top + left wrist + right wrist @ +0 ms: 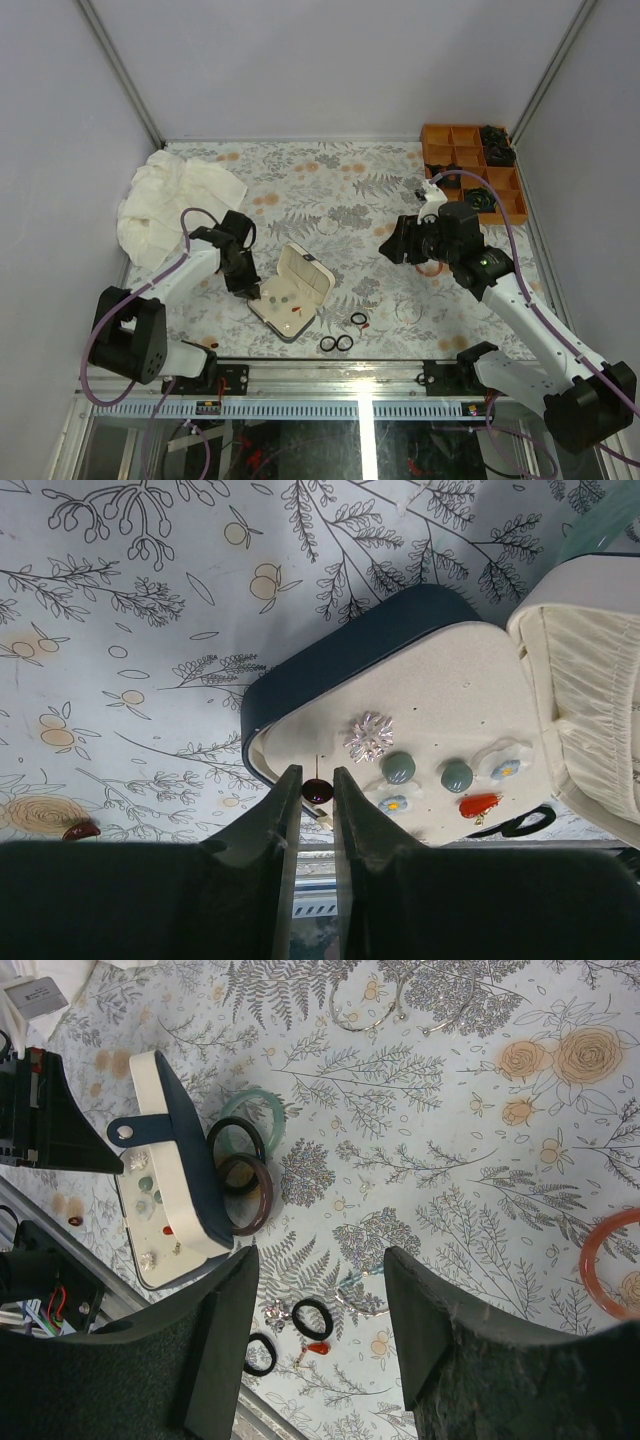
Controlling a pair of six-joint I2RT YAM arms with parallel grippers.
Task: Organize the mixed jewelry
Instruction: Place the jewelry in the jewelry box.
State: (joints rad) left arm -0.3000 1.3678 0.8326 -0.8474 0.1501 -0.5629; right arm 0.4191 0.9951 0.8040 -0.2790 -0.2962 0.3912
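Note:
The open cream-lined case (pixel 292 290) lies near the front left. It holds a silver snowflake (pixel 369 737), green studs (pixel 398 768) and a red drop (pixel 478 805). My left gripper (pixel 252 288) is over the case's near edge, its jaws (pixel 317 780) shut on a small dark red stud (pixel 317 791). Black rings (pixel 336 343) and a red bit (pixel 366 324) lie on the cloth right of the case. They also show in the right wrist view: rings (pixel 312 1318), red bit (pixel 318 1347), a clear hoop (pixel 360 1300). My right gripper (pixel 398 243) hangs open and empty (pixel 320 1260) behind them and to the right.
A white cloth (pixel 175 200) lies at the back left. An orange compartment tray (pixel 470 165) stands at the back right. Green, black and brown bangles (pixel 245 1160) lie beside the case. An orange ring (pixel 605 1260) and clear hoops (pixel 360 1010) lie farther off. A red bit (pixel 80 830) lies left of the case.

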